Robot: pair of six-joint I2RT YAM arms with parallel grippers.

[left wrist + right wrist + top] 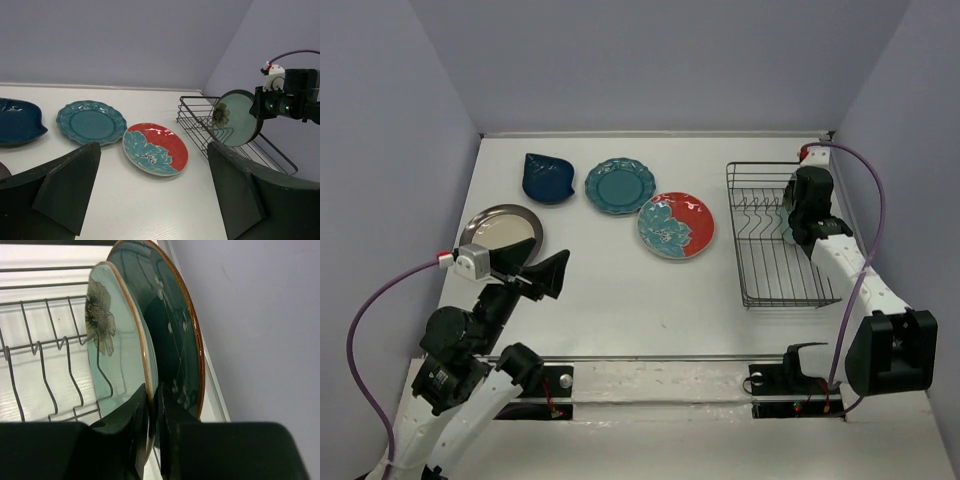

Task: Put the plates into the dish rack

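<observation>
At the right side of the table [620,300], over the dish rack [785,303], the right gripper [152,401] pinches the rim of the pale mint plate [117,355], holding it upright on edge above the tines. Whether its lower edge sits in a slot cannot be told. The dark teal plate [172,325] stands upright just behind it, on the wall side. The left gripper [546,274] hovers with its fingers spread wide and nothing between them, just beside the silver plate [500,228] lying flat near the table's left edge. The navy leaf-shaped plate [548,177], the teal scalloped plate [620,185] and the red flowered plate [676,225] lie flat in a loose row left of the rack, all apart from it.
</observation>
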